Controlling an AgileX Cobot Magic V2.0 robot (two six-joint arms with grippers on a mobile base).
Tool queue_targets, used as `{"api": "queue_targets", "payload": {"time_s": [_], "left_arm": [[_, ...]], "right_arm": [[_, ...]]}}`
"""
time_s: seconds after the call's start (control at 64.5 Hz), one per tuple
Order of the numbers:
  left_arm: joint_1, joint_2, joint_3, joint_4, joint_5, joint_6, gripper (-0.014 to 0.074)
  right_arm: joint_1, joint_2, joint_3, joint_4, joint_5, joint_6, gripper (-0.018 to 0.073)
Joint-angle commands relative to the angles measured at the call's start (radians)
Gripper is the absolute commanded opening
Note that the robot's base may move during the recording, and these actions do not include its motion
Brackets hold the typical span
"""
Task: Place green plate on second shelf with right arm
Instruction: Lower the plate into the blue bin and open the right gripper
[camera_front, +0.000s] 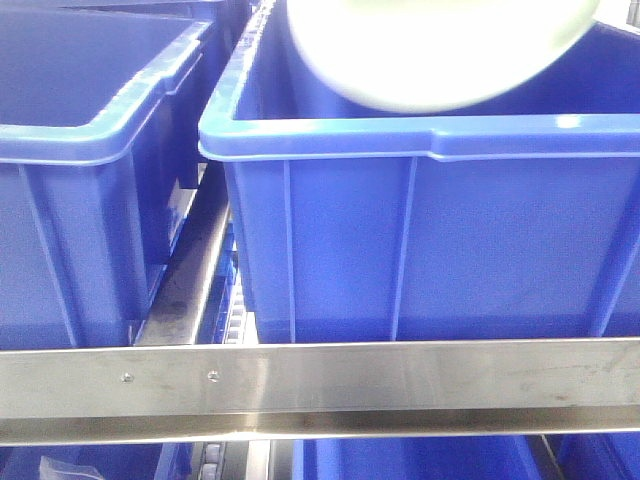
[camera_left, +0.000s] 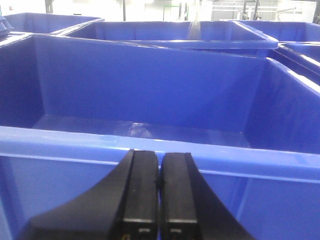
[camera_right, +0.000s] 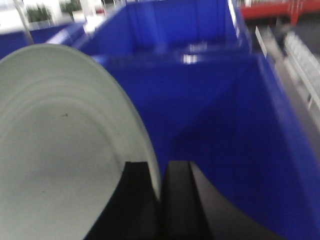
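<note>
The pale green plate (camera_right: 60, 150) is pinched by its rim between the black fingers of my right gripper (camera_right: 161, 172), held on edge over a blue bin. In the front view the plate (camera_front: 430, 50) shows blurred at the top, above the right blue bin (camera_front: 430, 230). The shelf's brushed-steel front rail (camera_front: 400, 385) with two screw heads runs across below the bins. My left gripper (camera_left: 158, 165) is shut and empty, in front of the near wall of another blue bin (camera_left: 150, 110). Neither gripper shows in the front view.
A second blue bin (camera_front: 80, 200) stands left of the right one on the same tier, with a steel rail (camera_front: 190, 280) between them. More blue bins (camera_left: 165, 35) sit behind and below (camera_front: 420, 460). A roller track (camera_right: 305, 65) runs at the right.
</note>
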Motion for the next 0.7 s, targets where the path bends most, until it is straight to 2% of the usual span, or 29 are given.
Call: {"api": "queue_targets", "payload": {"time_s": [0.0,0.093,0.171,0.419,0.481,0.527,0.574,0.636,0.682], "left_arm": [[-0.001,-0.004,0.042,-0.005,-0.081,-0.006,0.0130],[-0.001,-0.004,0.042,-0.005,-0.081,-0.006,0.0130],[-0.001,-0.004,0.042,-0.005,-0.081,-0.006,0.0130],[-0.001,-0.004,0.042,-0.005,-0.081,-0.006,0.0130],[-0.001,-0.004,0.042,-0.005,-0.081,-0.006,0.0130],[-0.001,-0.004,0.042,-0.005,-0.081,-0.006,0.0130],[-0.001,-0.004,0.042,-0.005,-0.081,-0.006,0.0130],[-0.001,-0.004,0.042,-0.005,-0.081,-0.006,0.0130],[-0.001,-0.004,0.042,-0.005,-0.081,-0.006,0.0130]], "right_arm": [[-0.003,0.011,-0.110,0.010,-0.058,0.015,0.0165],[-0.003,0.044,-0.167,0.010,-0.008,0.015,0.0335],[-0.003,0.062,-0.199,0.010,0.020,0.015,0.0428],[-0.003,0.034,-0.217,0.010,0.081,0.014,0.0435],[-0.003,0.006,-0.217,0.010,0.126,0.014,0.0404],[-0.003,-0.030,-0.217,0.009,0.169,0.013,0.0323],[-0.003,-0.066,-0.217,0.008,0.216,0.013,0.0177],[-0.003,-0.105,-0.217,-0.001,0.270,0.013,0.0027],[-0.003,-0.138,-0.217,-0.001,0.302,0.013,0.0074]]}}
